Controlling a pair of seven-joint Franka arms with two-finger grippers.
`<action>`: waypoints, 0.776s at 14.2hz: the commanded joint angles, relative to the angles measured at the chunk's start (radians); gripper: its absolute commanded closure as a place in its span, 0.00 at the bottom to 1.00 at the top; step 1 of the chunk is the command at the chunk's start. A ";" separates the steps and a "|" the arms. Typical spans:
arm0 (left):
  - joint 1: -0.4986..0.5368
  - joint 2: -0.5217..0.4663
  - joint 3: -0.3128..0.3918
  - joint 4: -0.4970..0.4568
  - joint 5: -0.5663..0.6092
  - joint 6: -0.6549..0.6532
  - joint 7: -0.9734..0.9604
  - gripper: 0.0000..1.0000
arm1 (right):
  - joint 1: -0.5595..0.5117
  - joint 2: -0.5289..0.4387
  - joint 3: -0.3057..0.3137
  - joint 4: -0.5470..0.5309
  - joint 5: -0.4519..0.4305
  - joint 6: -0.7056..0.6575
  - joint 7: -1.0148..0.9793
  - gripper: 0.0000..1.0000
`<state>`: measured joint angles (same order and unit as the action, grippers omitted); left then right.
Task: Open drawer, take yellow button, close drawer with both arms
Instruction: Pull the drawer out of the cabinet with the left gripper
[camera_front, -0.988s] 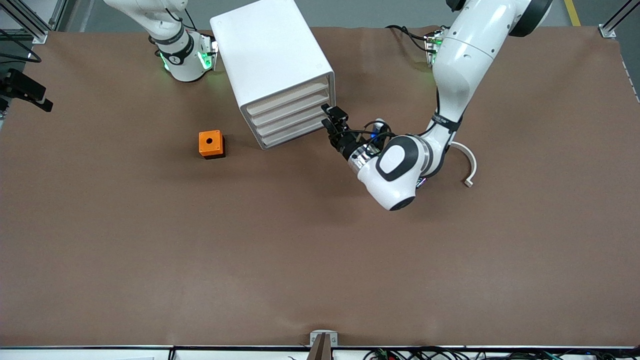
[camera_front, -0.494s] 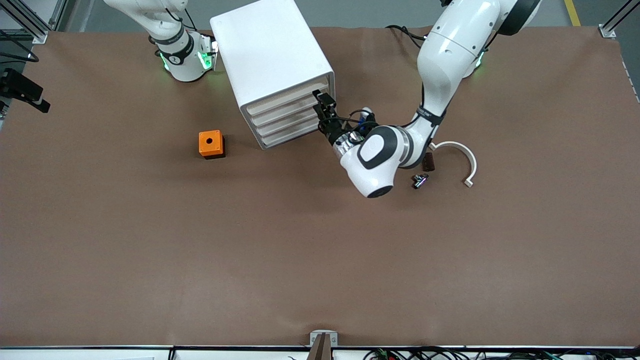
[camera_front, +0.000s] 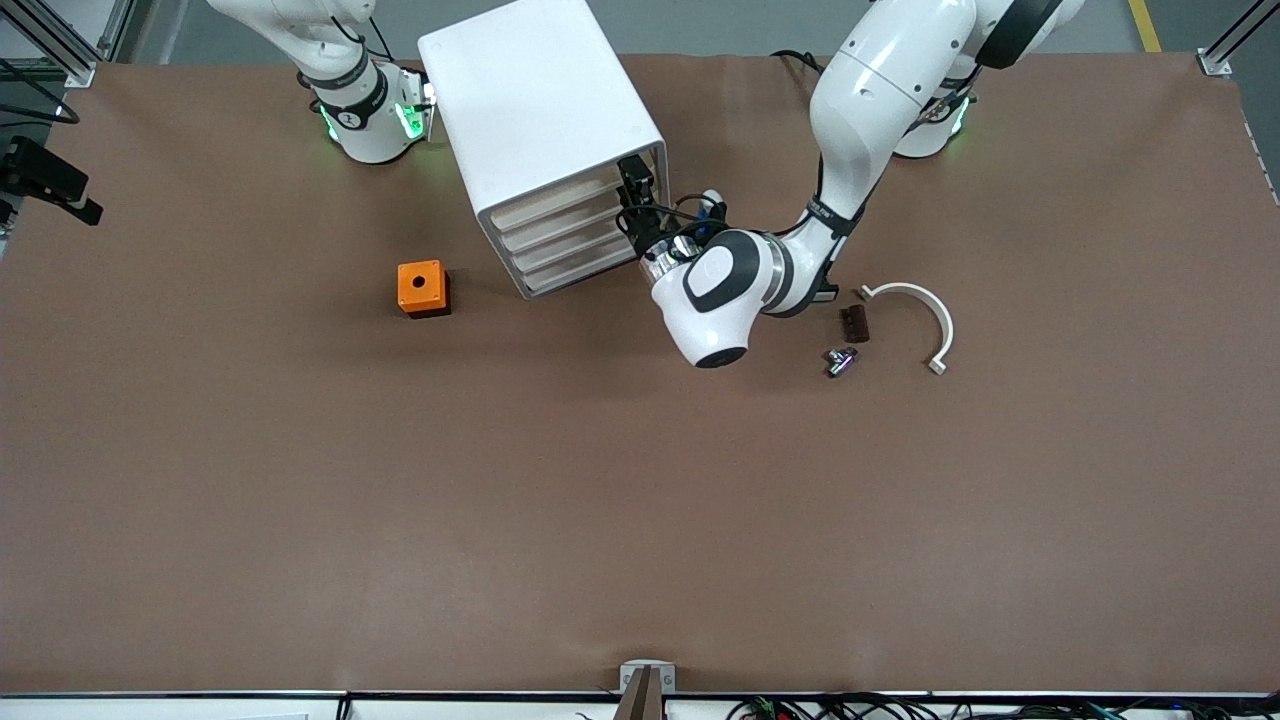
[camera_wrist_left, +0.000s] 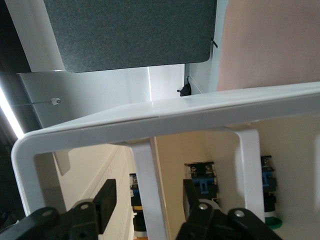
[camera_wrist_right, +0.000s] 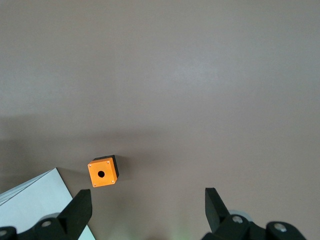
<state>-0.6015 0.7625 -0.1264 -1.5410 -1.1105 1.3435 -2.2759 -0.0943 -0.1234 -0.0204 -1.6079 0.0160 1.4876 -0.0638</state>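
On the brown table, the left gripper reaches half-open into the drawer front.

Brown matte table covering fills the room's middle, grey floor past its upper edge, aluminium frame posts at the corners, cable clutter along the white rail nearest the camera.

Brown table with cabinet, orange cube

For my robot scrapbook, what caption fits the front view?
Left gripper reaches the white cabinet's top drawer while the right arm waits.
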 joint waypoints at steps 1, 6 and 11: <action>-0.026 -0.009 0.001 -0.031 -0.017 -0.006 -0.016 0.49 | -0.001 -0.015 0.000 -0.009 0.010 -0.006 0.004 0.00; -0.015 -0.006 0.010 -0.022 -0.009 -0.004 -0.014 0.65 | 0.001 -0.013 0.002 -0.007 0.010 -0.006 0.004 0.00; 0.008 -0.008 0.011 -0.013 -0.006 -0.004 -0.016 0.84 | 0.001 -0.010 0.002 -0.004 0.010 -0.006 0.004 0.00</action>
<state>-0.5995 0.7634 -0.1158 -1.5595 -1.1105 1.3422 -2.2765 -0.0942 -0.1234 -0.0194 -1.6082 0.0166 1.4865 -0.0638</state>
